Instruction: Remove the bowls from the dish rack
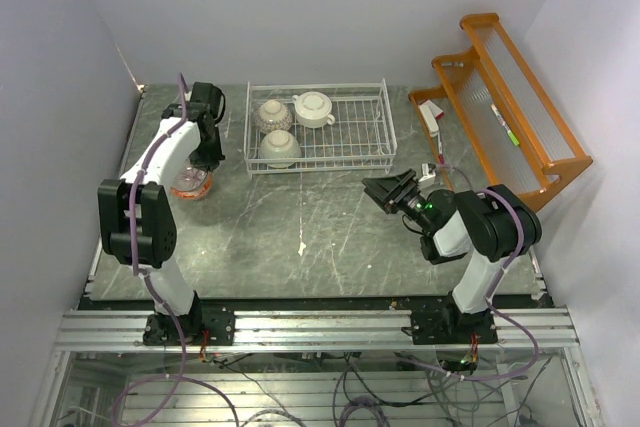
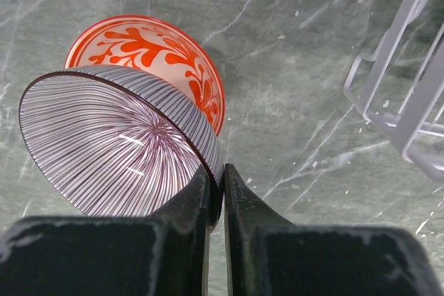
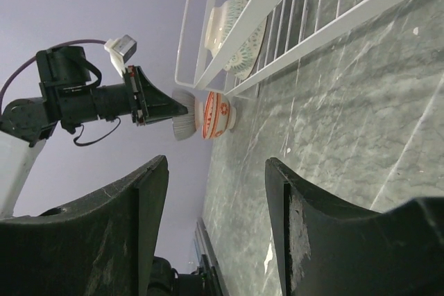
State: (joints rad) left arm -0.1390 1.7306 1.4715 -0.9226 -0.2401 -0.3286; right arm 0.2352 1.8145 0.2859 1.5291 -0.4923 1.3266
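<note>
I am pinching the striped bowl (image 2: 111,143) by its rim with the left gripper (image 2: 223,178), tilted over the red bowl (image 2: 159,50) left of the dish rack (image 1: 385,132). Stacking it likely calls for levelling, then release. The right gripper (image 3: 216,164) is idling half-open, empty.

The striped bowl (image 2: 118,143) hides part of the red-patterned bowl (image 2: 152,46); the dish rack (image 2: 418,105) runs off-frame.
</note>
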